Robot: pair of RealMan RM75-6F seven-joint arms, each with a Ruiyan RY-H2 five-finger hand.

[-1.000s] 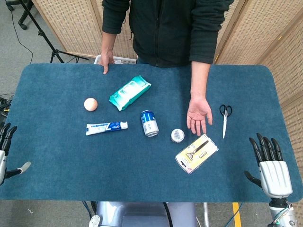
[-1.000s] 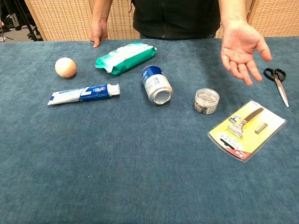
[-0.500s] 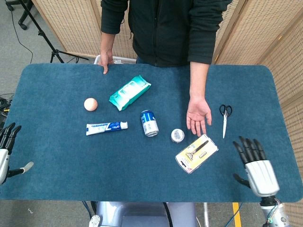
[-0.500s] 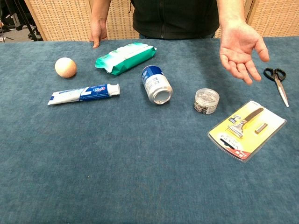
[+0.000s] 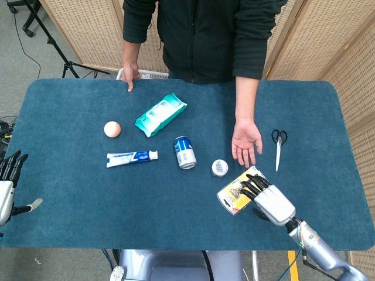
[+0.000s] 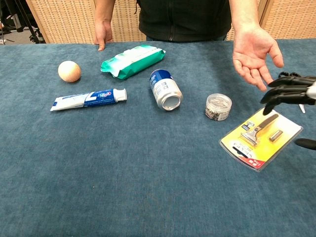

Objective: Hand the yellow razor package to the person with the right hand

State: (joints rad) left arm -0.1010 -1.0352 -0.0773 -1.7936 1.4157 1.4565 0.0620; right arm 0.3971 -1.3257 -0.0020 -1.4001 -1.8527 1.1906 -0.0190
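Observation:
The yellow razor package (image 5: pixel 236 193) (image 6: pixel 260 138) lies flat on the blue table, right of centre, with a razor under clear plastic. My right hand (image 5: pixel 266 198) (image 6: pixel 290 94) hovers over the package's right end, fingers partly curled and holding nothing. The person's open palm (image 5: pixel 246 141) (image 6: pixel 253 55) waits just beyond the package, facing up. My left hand (image 5: pixel 8 188) stays at the table's left edge, fingers apart and empty.
A small round tin (image 5: pixel 219 167) sits left of the package and a blue can (image 5: pixel 185 152) lies beyond it. Scissors (image 5: pixel 278 146), toothpaste (image 5: pixel 132 157), a wipes pack (image 5: pixel 160 114) and an orange ball (image 5: pixel 112 129) are spread across the table.
My right hand has swept left from the table's right edge to over the razor package. The left hand and the objects have stayed in place.

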